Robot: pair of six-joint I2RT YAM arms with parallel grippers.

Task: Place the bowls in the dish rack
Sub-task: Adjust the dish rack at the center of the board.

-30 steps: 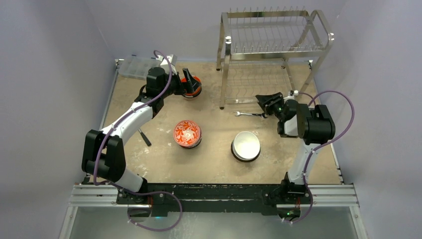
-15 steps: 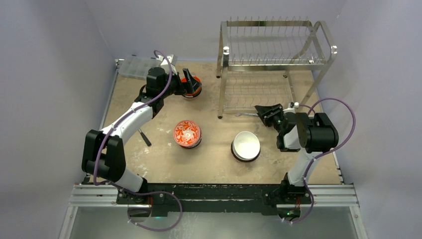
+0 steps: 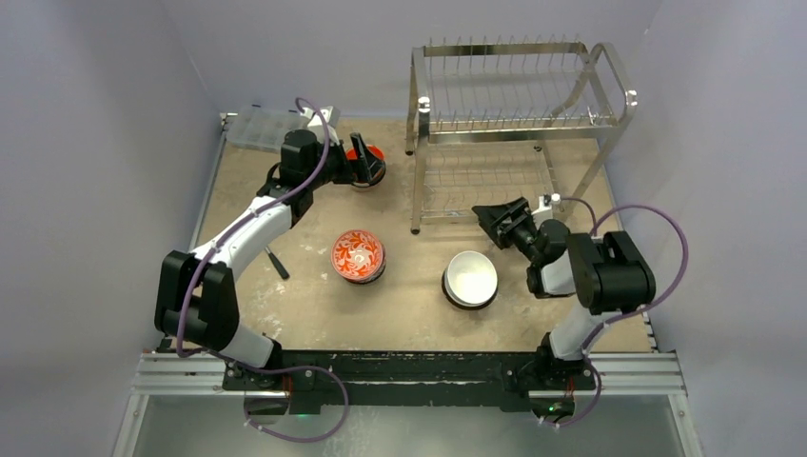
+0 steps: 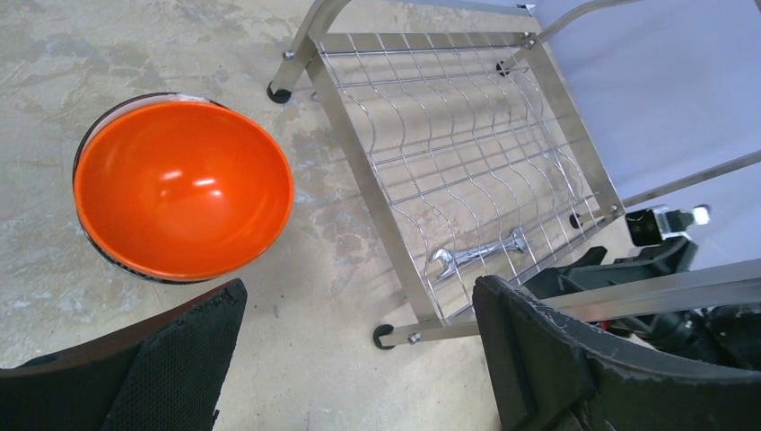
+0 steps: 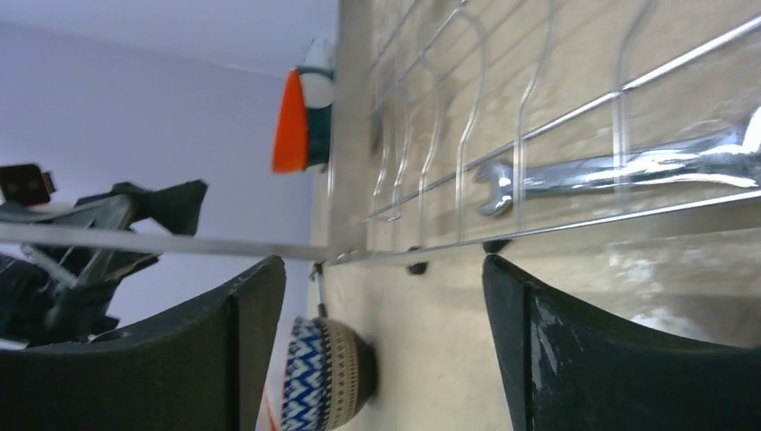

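The dish rack (image 3: 519,114) stands at the back right, its lower wire shelf (image 4: 449,153) bare. An orange bowl (image 3: 369,152) sits left of the rack, and my left gripper (image 3: 360,169) hovers open just beside and above it; the left wrist view shows the orange bowl (image 4: 183,187) ahead of the open left gripper (image 4: 359,359). A red-and-white patterned bowl (image 3: 358,255) and a white-inside bowl (image 3: 470,278) rest mid-table. My right gripper (image 3: 485,217) is open at the rack's front lower edge, holding nothing. In the right wrist view a blue-and-tan-sided bowl (image 5: 325,373) lies beyond the open right gripper (image 5: 381,350).
A metal wrench (image 4: 477,255) lies on the table under the rack's lower shelf, and the right wrist view shows the wrench (image 5: 619,171) too. A clear plastic box (image 3: 259,127) sits at the back left corner. A small dark tool (image 3: 277,262) lies beside the left arm.
The dish rack has slid left and slightly nearer together with my right gripper, whose jaws have now opened. The left arm has not moved.
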